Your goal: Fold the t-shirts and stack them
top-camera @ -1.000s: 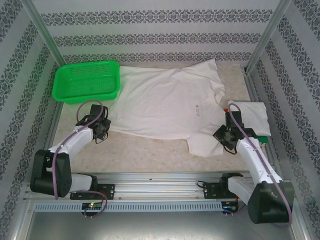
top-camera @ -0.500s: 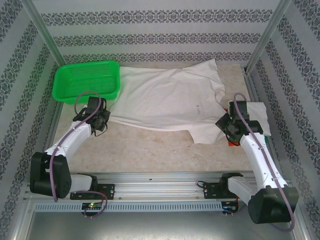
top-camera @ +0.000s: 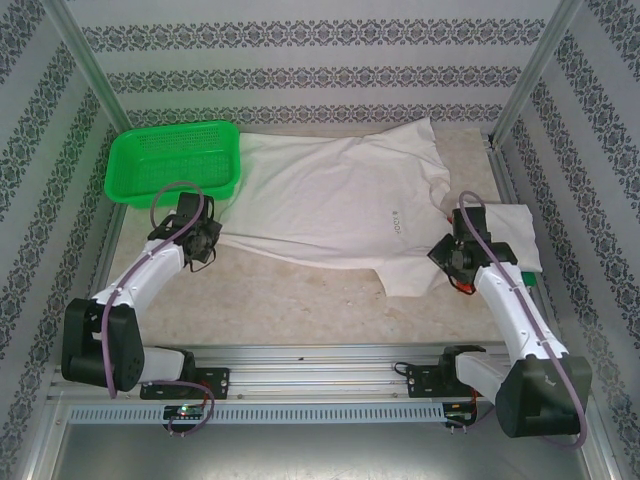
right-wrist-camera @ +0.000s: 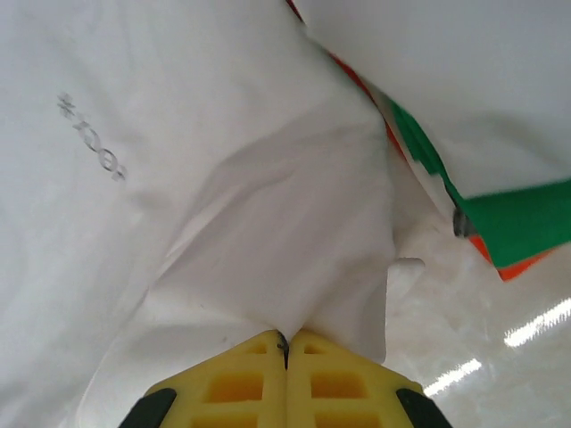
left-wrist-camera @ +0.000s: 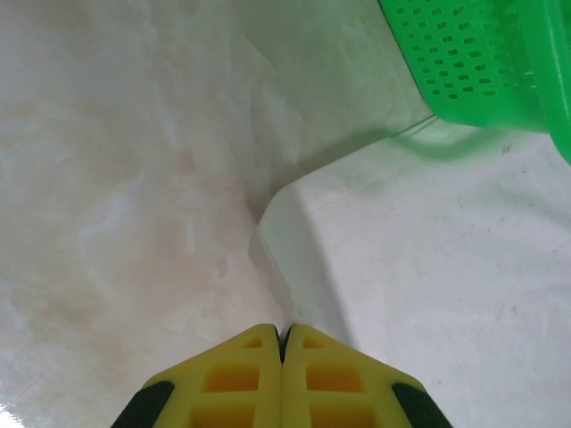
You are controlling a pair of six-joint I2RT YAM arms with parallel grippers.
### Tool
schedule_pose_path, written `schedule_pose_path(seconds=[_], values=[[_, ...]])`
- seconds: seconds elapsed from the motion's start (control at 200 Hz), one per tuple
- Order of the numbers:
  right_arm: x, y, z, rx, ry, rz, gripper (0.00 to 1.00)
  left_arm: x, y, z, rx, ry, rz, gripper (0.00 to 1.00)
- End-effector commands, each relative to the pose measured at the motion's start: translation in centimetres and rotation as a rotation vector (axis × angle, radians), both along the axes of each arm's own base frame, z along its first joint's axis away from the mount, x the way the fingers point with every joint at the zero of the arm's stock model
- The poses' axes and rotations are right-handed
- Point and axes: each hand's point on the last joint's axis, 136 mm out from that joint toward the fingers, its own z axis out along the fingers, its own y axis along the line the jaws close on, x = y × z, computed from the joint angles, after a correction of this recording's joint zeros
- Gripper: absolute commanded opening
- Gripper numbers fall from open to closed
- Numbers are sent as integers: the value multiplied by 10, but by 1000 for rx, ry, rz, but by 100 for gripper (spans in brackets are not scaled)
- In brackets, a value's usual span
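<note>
Patterned wallpaper walls (top-camera: 300, 60) close in a pale marbled counter (top-camera: 300, 300). Across its far half a white t-shirt (top-camera: 330, 195) lies spread out and wrinkled, with a small grey print near its right side. Its left end reaches the green basket (top-camera: 175, 160) in the far left corner. The left hand (top-camera: 205, 243) sits at the shirt's near left hem, just in front of the basket. In the left wrist view its yellow fingers (left-wrist-camera: 232, 383) are pressed fully together, with the hem's corner running into their tips. The right hand (top-camera: 448, 257) is at the shirt's near right corner, closed tight on a bunch of white cloth that gathers into folds at its tips. Just to its right, by the counter's right edge, lies a pile of folded t-shirts (top-camera: 508, 232), white on top with green and orange-red edges showing beneath
</note>
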Motion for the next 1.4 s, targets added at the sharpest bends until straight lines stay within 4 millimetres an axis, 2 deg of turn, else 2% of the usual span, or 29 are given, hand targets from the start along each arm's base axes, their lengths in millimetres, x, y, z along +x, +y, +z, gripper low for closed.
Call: schedule_pose_path(seconds=[0.0,0.215,0.455,0.764,0.994,1.179,1.399], values=[[25,-12,28,-58,-89,-5,0,17,11,14,54,-24,22,0],[56,-20,44,-94,-106,19,0,46,13,18,63,-23,40,0],[83,-30,52,-128,-107,48,0,70,5,14,31,-15,26,0],[128,-26,54,-97,-129,101,0,95,12,22,74,-21,26,0],[155,-27,50,-94,-125,108,0,109,12,16,80,1,14,0],[166,-33,38,-116,-97,92,0,121,6,10,66,16,-20,0],[178,-39,21,-126,-72,80,0,126,5,4,67,26,-23,0]])
